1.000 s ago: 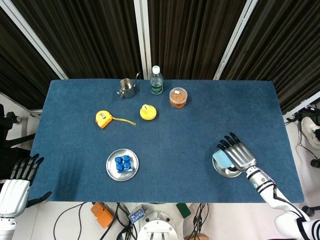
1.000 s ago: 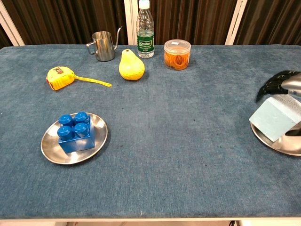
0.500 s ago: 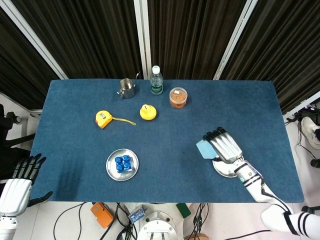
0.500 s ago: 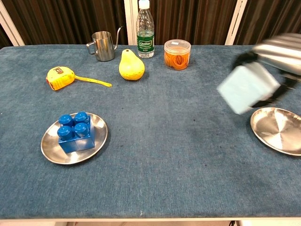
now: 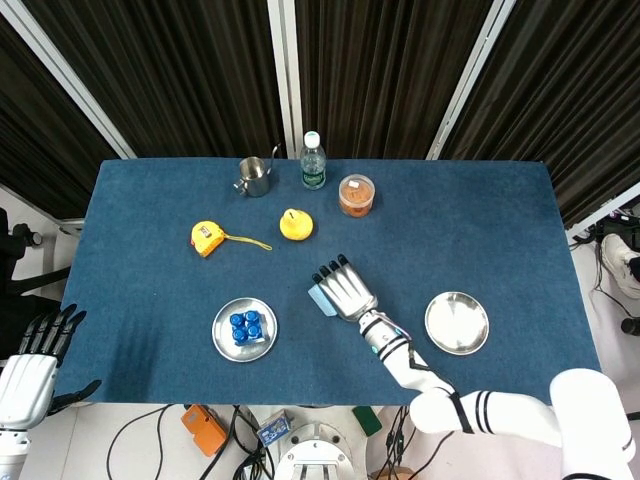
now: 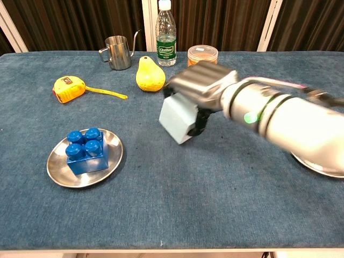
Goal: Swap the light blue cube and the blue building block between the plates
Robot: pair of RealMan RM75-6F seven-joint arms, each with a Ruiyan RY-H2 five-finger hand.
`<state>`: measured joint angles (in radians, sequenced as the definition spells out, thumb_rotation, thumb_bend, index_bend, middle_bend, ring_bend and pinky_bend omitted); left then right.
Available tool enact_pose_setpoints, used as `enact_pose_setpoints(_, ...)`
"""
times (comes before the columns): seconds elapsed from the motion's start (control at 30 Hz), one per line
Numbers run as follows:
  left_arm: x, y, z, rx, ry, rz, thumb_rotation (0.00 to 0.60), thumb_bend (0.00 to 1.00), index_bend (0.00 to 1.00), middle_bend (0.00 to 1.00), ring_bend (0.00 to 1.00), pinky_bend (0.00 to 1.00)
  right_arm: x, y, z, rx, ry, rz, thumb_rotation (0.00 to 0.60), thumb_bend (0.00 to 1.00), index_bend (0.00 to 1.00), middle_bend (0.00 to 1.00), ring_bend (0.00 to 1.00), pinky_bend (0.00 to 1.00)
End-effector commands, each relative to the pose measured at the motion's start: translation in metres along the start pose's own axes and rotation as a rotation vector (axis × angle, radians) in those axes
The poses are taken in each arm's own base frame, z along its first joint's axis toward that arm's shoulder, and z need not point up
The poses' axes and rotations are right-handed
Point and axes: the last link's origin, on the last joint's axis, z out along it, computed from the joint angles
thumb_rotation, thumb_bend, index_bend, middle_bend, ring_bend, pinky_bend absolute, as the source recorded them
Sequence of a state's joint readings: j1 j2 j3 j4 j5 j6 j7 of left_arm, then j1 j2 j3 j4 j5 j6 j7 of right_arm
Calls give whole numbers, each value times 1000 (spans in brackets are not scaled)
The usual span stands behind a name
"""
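A pale, matte cube is clasped in the black fingers of the right hand and held above the blue felt-like table, between the two round steel plates. The studded glossy block is seated in the left plate; the right plate is bare. The left hand is held off the table's edge, fingers spread on nothing.
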<state>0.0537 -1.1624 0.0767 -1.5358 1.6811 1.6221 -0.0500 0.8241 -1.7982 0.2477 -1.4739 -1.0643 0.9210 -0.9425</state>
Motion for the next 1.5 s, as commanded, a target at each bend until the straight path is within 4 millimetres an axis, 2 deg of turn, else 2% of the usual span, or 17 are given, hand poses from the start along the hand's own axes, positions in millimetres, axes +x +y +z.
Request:
enact_pose_setpoints(0.03, 1, 0, -1, -5, 5, -1, 600, 45, 55, 0, 0, 40, 0, -4, 5, -13, -3, -45, 600, 337, 85, 275, 206, 253)
enact_pose_setpoints(0.1, 2, -1, -2, -5, 5, -2, 600, 45, 55, 0, 0, 40, -2, 3, 1, -32, -22, -61, 600, 337, 9, 191, 134, 204)
enact_pose_setpoints(0.2, 1, 0, -2, -7, 0, -3, 600, 45, 55, 0, 0, 40, 3, 11, -5, -47, -43, -57, 600, 337, 0, 54, 26, 130)
enact_pose_setpoints(0.37, 0, 3, -1, -34, -4, -5, 600, 45, 55, 0, 0, 40, 15, 28, -30, -48, -44, -16, 600, 321, 0, 0, 0, 54)
enact_pose_setpoints(0.43, -3, 6, 2, -61, -11, -13, 600, 45, 55, 0, 0, 40, 22, 39, -52, -46, -20, -7, 600, 314, 0, 0, 0, 48)
enact_pose_setpoints(0.53, -11, 16, 5, -133, -28, -66, 600, 52, 56, 0, 0, 41, 25, 65, -107, -76, 31, -15, 600, 313, 0, 0, 0, 32)
enact_pose_setpoints(0.57, -15, 22, 8, -171, -40, -98, 600, 73, 55, 0, 0, 48, 22, 80, -138, -109, 47, -28, 600, 313, 0, 0, 0, 23)
enact_pose_setpoints(0.63, -23, 32, 12, -221, -65, -137, 600, 138, 55, 0, 0, 64, 15, 99, -185, -163, 67, -34, 600, 313, 0, 0, 0, 2)
enact_pose_setpoints(0.67, -27, 40, 17, -253, -73, -159, 600, 167, 55, 0, 0, 72, 8, 111, -215, -203, 79, -25, 600, 313, 0, 0, 0, 0)
enact_pose_setpoints(0.77, -41, 65, 32, -311, -90, -169, 600, 165, 56, 0, 0, 88, -16, 132, -279, -289, 86, 45, 600, 313, 0, 0, 0, 0)
enact_pose_setpoints(0.87, -61, 91, 47, -325, -149, -166, 600, 100, 56, 0, 0, 105, -43, 141, -319, -331, 49, 51, 600, 313, 0, 0, 0, 0)
enact_pose_setpoints(1.0, -85, 127, 63, -343, -217, -166, 600, 47, 56, 0, 0, 105, -58, 144, -342, -363, 29, 89, 600, 313, 0, 0, 0, 0)
enact_pose_setpoints(1.2, -108, 171, 86, -352, -214, -127, 600, 47, 56, 0, 0, 105, -51, 151, -347, -404, 58, 83, 600, 313, 0, 0, 0, 0)
enact_pose_setpoints(1.33, -115, 184, 99, -326, -214, -125, 600, 53, 56, 0, 0, 105, -44, 155, -350, -418, 85, 98, 600, 313, 0, 0, 0, 0)
enact_pose_setpoints(1.5, -121, 187, 111, -285, -226, -133, 600, 73, 55, 12, 4, 112, -38, 159, -355, -434, 118, 105, 600, 313, 0, 0, 0, 0)
